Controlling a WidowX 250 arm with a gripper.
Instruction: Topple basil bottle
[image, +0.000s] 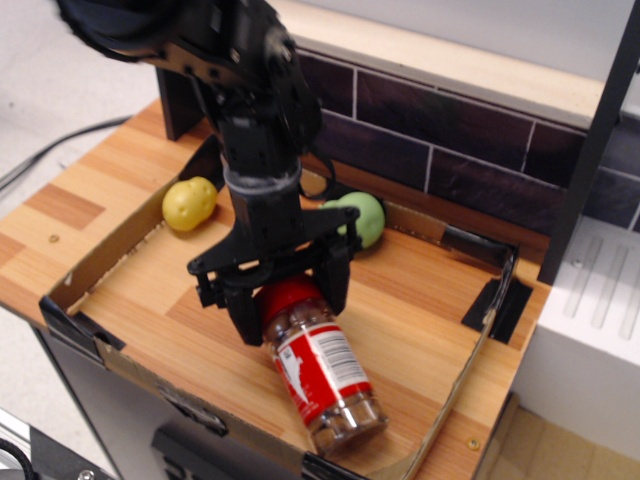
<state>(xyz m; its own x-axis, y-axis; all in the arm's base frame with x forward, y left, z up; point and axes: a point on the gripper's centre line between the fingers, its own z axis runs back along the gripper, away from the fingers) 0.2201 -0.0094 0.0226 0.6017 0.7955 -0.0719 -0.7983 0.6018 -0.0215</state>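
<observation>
The basil bottle (325, 375) is a clear jar with a red cap, a red-and-white label and brownish contents. It lies tipped over on the wooden floor of the cardboard tray (95, 262), base toward the front right wall, cap pointing back left. My gripper (287, 305) hangs straight down over the cap end. Its black fingers (240, 318) stand on either side of the red cap, closed against the cap, so it is holding the jar.
A green pear (362, 215) sits at the tray's back wall, behind the gripper. A small yellow lemon-like fruit (190, 203) lies at the back left corner. A dark tiled wall (450, 150) runs behind; a white block (590, 330) stands at the right.
</observation>
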